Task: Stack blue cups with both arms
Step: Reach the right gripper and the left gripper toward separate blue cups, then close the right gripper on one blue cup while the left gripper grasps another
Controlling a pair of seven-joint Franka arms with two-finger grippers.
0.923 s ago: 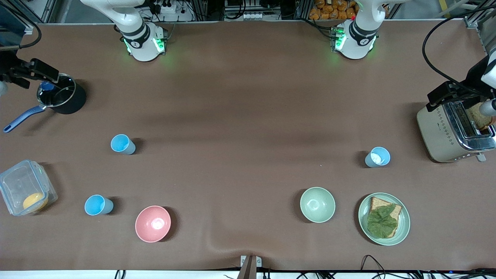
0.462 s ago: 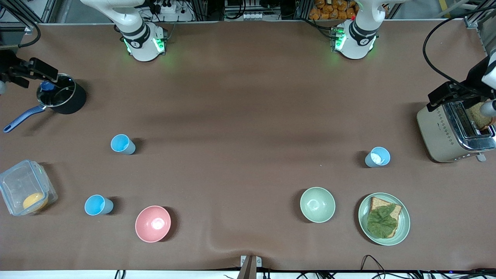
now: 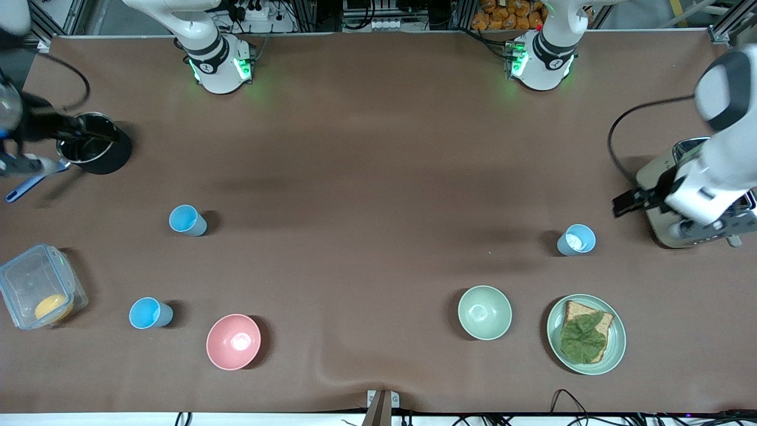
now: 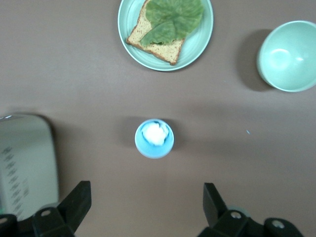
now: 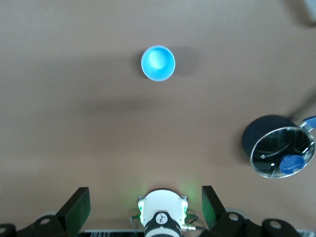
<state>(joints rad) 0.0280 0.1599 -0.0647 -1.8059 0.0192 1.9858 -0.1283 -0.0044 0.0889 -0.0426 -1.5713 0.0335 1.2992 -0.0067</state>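
The blue cup with a whitish inside [image 3: 576, 239] stands upright near the toaster and shows in the left wrist view [image 4: 154, 138]. The blue cup with a sky-blue inside [image 3: 187, 220] stands upright toward the right arm's end and shows in the right wrist view [image 5: 158, 63]. My left arm [image 3: 712, 177] hangs high over the toaster. Its gripper [image 4: 144, 205] is open and empty, well above the table, apart from the whitish cup. My right arm [image 3: 18, 127] is high beside the pot. Its gripper [image 5: 144, 205] is open and empty.
A brighter blue cup [image 3: 151, 313] and a pink bowl [image 3: 233, 341] stand near the front camera. A green bowl [image 3: 484, 312] and a plate with bread and lettuce [image 3: 556, 349] lie nearer that camera than the whitish cup. A toaster [image 3: 656, 183], a black pot [image 3: 109, 157] and a clear box [image 3: 35, 284] stand at the ends.
Both arms have swung. The left arm moved from over the toaster slots toward the whitish cup. The right arm moved at the pot. The cups have not moved.
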